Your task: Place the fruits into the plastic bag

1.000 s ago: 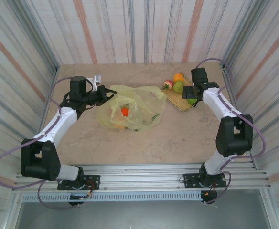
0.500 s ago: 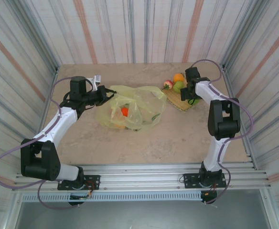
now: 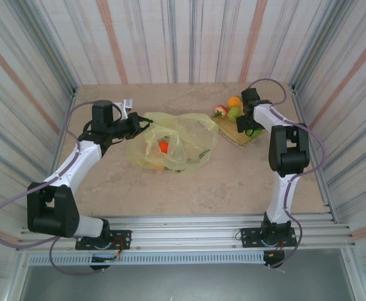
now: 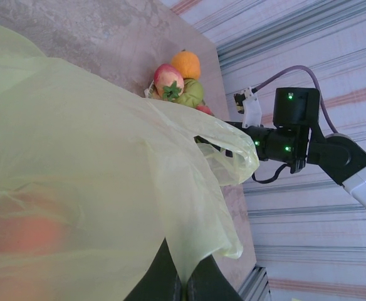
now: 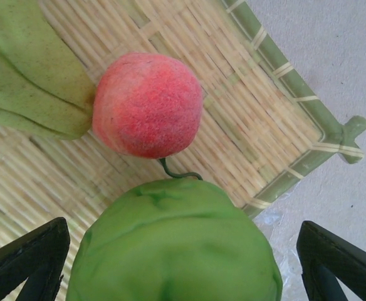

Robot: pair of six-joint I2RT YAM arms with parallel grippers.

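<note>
Between the wide-spread fingers of the right gripper (image 5: 182,276) sits a round green fruit (image 5: 170,232), untouched, at the edge of a woven bamboo tray (image 5: 252,119); just beyond lies a fuzzy red fruit (image 5: 146,105). Farther off, the left gripper (image 4: 182,285) pinches the translucent yellow-green plastic bag (image 4: 95,163) by its rim. Step: grasping. Next, presumably: close, lift, carry to the bag's mouth.

Top cam: high behind arms (image 3: 76,160), whole desk (image 3: 233,182). L wrist: across bag (image 4: 76,157) toward fruits (image 4: 170,81). R wrist: close above same fruits.
</note>
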